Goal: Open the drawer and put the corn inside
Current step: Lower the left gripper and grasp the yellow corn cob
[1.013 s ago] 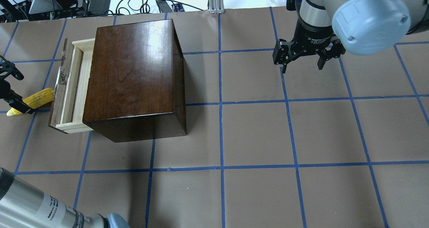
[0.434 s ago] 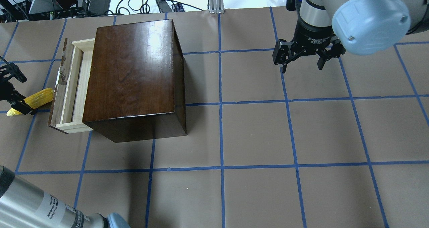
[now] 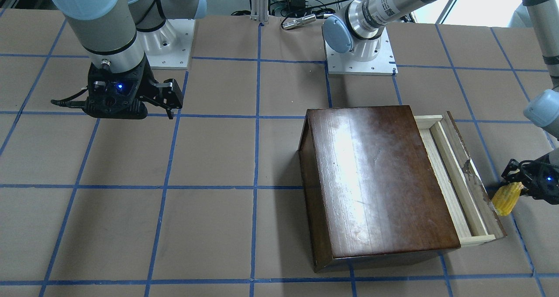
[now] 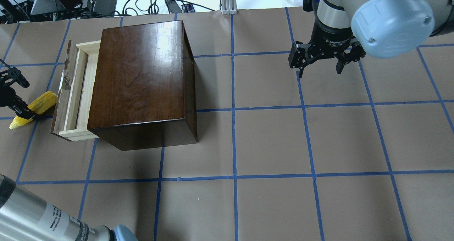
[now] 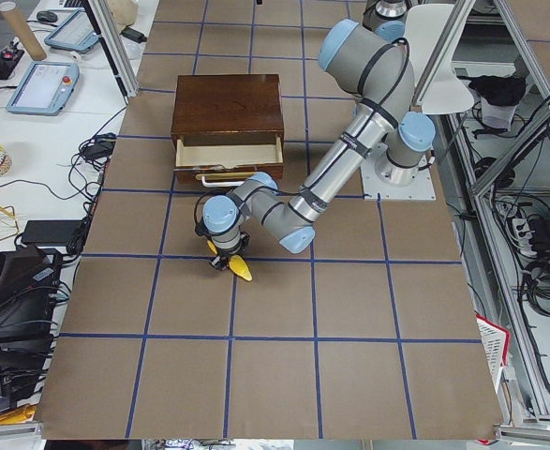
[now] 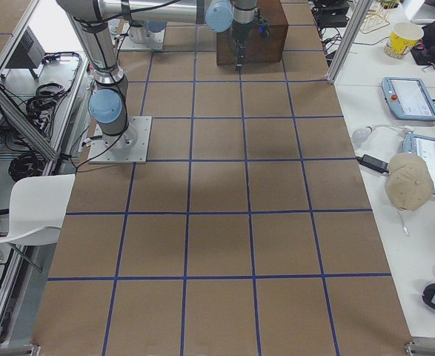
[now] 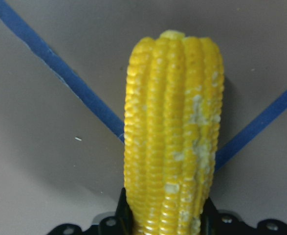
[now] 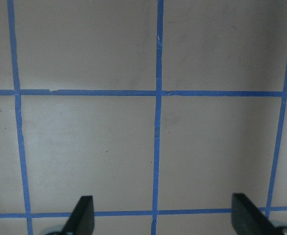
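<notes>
The drawer [image 4: 76, 92] of pale wood stands partly pulled out of the dark-brown wooden box [image 4: 142, 78], toward the table's left side. It also shows in the front view [image 3: 458, 179]. The yellow corn [image 4: 33, 108] is next to the drawer's front panel. My left gripper [image 4: 22, 110] is shut on the corn. In the left wrist view the corn [image 7: 172, 137] fills the middle, clamped between the fingers. The front view shows the corn [image 3: 506, 198] in the left gripper [image 3: 517, 187]. My right gripper [image 4: 321, 69] is open and empty, far right of the box.
Brown paper with a blue tape grid [image 4: 234, 110] covers the table. Cables and devices [image 4: 53, 0] lie beyond the far edge. The right wrist view shows bare grid below the open fingers [image 8: 82, 215].
The corn has tilted and shifted slightly in the left gripper's hold, its tip now lower toward the table's near side. The right arm has not moved.
</notes>
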`<action>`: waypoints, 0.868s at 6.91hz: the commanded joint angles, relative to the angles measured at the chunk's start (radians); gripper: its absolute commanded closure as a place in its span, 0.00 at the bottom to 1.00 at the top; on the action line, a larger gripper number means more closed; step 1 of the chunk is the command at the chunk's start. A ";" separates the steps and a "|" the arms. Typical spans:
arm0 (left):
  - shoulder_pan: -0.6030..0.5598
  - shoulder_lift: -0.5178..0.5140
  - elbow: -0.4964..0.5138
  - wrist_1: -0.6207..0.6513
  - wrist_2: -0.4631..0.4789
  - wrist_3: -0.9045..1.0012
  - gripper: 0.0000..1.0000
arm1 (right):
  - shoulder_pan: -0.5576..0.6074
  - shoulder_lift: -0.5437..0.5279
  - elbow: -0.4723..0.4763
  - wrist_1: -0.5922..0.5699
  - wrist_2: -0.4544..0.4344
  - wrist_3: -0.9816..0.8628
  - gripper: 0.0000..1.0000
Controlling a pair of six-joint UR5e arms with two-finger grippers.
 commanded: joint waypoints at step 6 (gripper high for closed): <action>-0.028 0.085 0.015 -0.021 0.002 0.000 1.00 | 0.000 0.000 0.000 -0.001 0.002 0.000 0.00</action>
